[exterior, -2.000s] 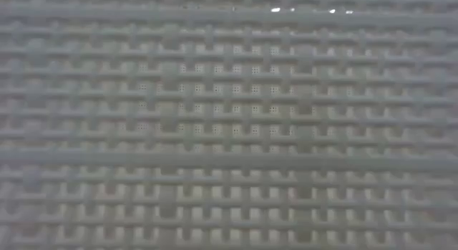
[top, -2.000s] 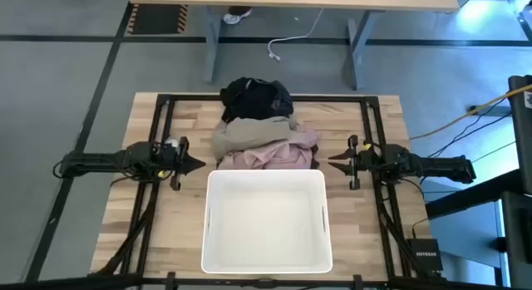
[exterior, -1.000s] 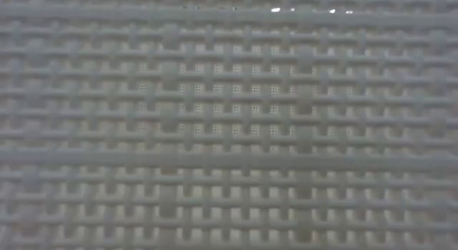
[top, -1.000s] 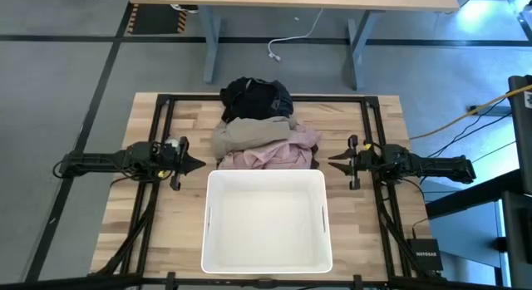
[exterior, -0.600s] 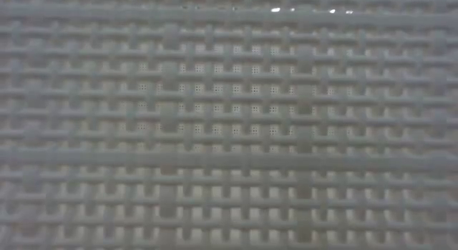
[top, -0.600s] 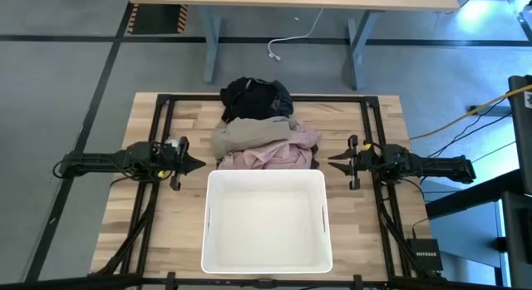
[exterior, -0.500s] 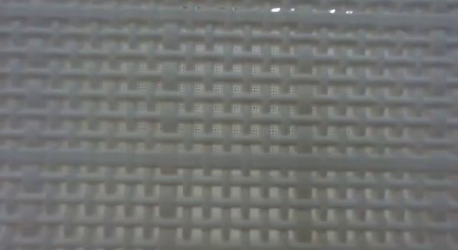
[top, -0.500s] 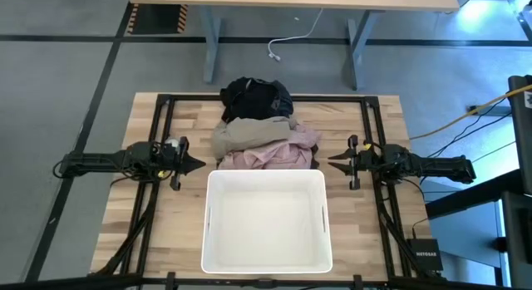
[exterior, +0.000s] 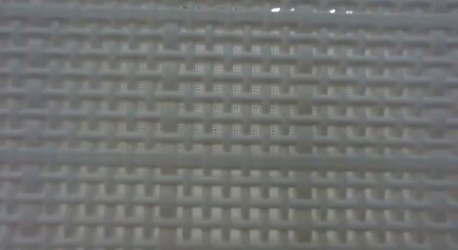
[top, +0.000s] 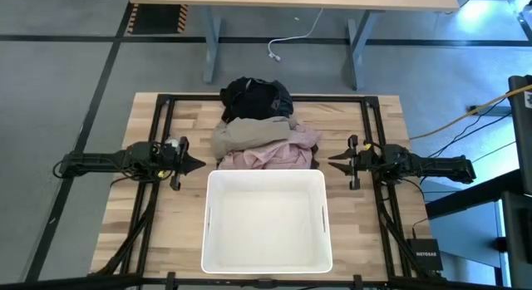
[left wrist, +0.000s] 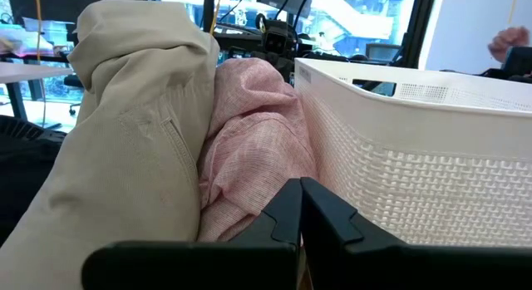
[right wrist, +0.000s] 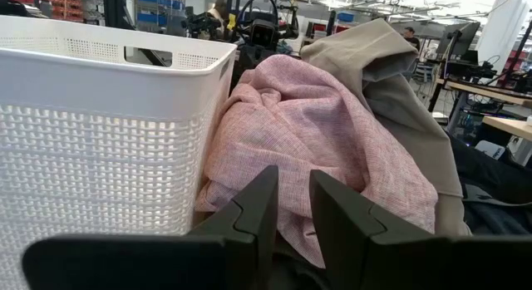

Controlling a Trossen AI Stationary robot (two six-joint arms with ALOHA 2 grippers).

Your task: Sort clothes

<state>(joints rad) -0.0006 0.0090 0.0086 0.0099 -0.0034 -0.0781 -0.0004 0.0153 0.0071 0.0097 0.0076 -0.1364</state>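
No sorting had begun: the clothes (top: 262, 128) lay heaped on the table (top: 370, 240) just behind the empty white bin (top: 266, 261), pink touching its wall. The left end effector (top: 196, 164) sat pressed together, the right end effector (top: 334, 164) narrowly parted, both empty beside the pile. Next, one would need to reach in and pinch the pink garment (right wrist: 307, 124)
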